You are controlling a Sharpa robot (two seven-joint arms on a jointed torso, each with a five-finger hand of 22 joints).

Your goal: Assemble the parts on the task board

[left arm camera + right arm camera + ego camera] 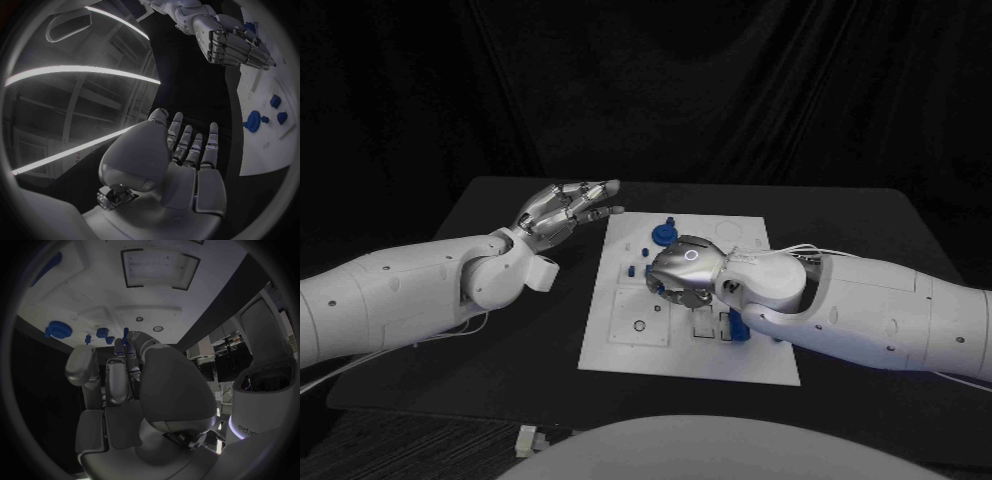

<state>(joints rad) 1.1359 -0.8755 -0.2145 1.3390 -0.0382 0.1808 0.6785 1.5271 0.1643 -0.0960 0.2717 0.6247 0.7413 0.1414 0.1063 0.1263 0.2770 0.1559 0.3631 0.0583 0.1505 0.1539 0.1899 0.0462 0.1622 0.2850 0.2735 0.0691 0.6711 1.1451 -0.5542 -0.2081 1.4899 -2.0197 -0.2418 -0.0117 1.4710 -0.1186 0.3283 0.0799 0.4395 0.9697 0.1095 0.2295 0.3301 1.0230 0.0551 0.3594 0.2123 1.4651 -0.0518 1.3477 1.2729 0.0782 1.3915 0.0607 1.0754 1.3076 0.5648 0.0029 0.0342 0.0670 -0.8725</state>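
So the right robot hand point(687, 272) hovers over the white task board point(629, 345) mid-bench, fingers curled around a small blue part point(125, 333); left robot hand point(564, 213) sits spread and empty beside the board. Probably best to line the part up square before pressing it in

no readable text, labels or numbers were found on the task board point(689, 365) or the parts. faint lettering on a white housing point(249, 429) in the right wrist view stayed illegible.
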